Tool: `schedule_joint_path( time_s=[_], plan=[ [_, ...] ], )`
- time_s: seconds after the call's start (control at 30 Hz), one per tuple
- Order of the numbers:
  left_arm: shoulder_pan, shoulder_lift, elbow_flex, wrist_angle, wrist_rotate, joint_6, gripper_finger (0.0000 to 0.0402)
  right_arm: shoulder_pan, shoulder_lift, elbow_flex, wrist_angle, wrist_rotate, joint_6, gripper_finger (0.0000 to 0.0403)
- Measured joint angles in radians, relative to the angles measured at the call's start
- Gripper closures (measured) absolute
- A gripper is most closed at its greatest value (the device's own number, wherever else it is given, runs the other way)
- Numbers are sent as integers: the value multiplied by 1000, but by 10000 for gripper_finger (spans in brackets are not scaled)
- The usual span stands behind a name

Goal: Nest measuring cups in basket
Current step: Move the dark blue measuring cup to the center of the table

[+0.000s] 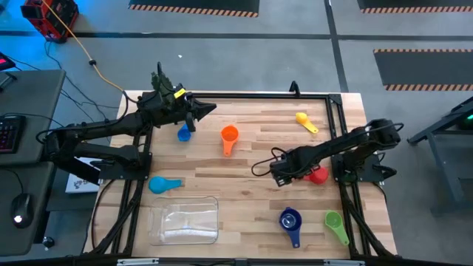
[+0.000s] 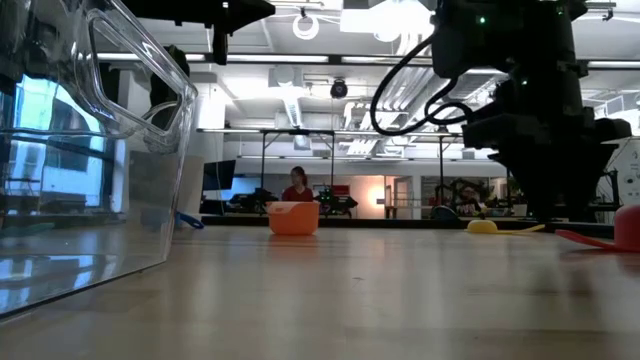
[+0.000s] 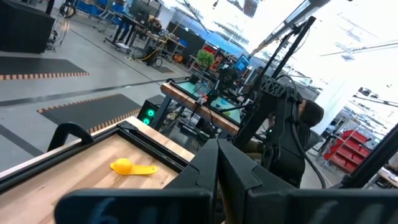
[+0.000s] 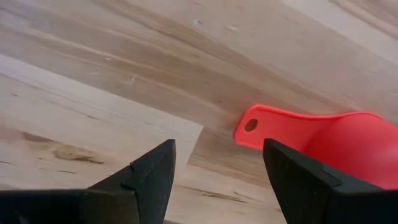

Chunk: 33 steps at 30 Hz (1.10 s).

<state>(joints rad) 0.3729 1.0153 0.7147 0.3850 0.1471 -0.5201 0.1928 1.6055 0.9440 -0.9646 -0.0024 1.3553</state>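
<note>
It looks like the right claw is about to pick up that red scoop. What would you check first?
1. Right gripper open: ok.
2. Red cup lying on the table, handle towards the fingers: ok.
3. Handle between the fingers: not ok, it lies just ahead of them.
4. Clear basket empty and unblocked: ok.
5. Left gripper shut, far from the red cup, above the far left of the table: ok.
6. Height above the table: right gripper a few centimetres up.
</note>
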Motion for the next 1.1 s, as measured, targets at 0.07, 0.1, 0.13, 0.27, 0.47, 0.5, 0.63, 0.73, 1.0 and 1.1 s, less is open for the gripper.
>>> schedule_joint_path(
  time_s=[0.07, 0.1, 0.13, 0.27, 0.47, 0.5, 0.63, 0.73, 1.0, 1.1],
  plan=[
    [0, 0, 0, -4, 0, 0, 401, 0, -4, 0, 3, -2, -1, 167],
    [0, 0, 0, -4, 0, 0, 401, 0, -7, -1, 13, -14, -8, 167],
    [0, 0, 0, -4, 0, 0, 401, 0, -10, -1, 29, -41, -39, 167],
    [0, 0, 0, -4, 0, 0, 401, 42, -63, 39, 65, -130, -197, 168],
    [0, 0, 0, -7, 0, 0, 401, 193, -211, 122, 90, -71, -157, 228],
    [0, 0, 0, -7, 0, 0, 401, 229, -220, 122, 102, -75, -118, 251],
    [0, 0, 0, -8, 0, 22, 401, 365, -196, 95, 242, -113, 52, 370],
    [0, 0, 0, -8, 0, 32, 401, 419, -141, 94, 361, -115, 149, 384],
    [0, 0, 0, -8, -6, 34, 401, 415, 15, 93, 378, -133, 237, 396],
    [0, 0, 0, -8, -6, 34, 401, 394, 48, 93, 351, -135, 214, 401]
  ],
)
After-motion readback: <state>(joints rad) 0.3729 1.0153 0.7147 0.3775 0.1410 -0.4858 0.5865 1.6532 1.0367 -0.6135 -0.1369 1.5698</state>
